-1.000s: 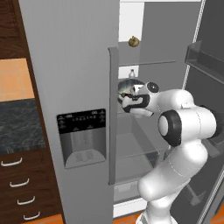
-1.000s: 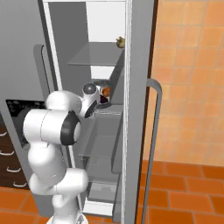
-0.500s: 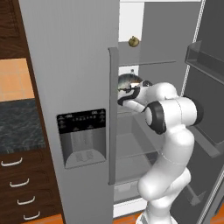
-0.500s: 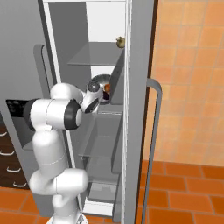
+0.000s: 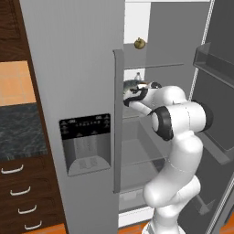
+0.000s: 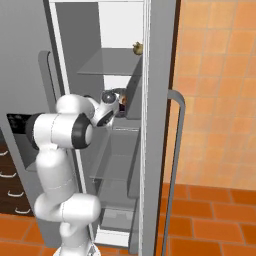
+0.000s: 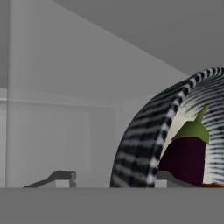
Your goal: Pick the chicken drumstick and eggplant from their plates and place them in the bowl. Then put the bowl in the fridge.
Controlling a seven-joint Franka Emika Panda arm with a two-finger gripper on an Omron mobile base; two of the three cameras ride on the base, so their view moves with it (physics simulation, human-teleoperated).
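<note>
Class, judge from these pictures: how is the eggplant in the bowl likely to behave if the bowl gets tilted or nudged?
The eggplant looks smooth and rounded, so it would probably roll or slide. The bowl's high curved wall should likely keep it inside. It looks firm, not floppy.

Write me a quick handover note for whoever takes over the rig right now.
Gripper: inside the open tall grey fridge, at the round dark grey streaked bowl; it is open, not gripping the rim.
Dark purple eggplant lies in the bowl; an orange-brown bit beside it may be the drumstick.
Done: bowl loaded and brought to the middle shelf level.
Left: confirm the bowl rests on the shelf, withdraw the arm.
</note>
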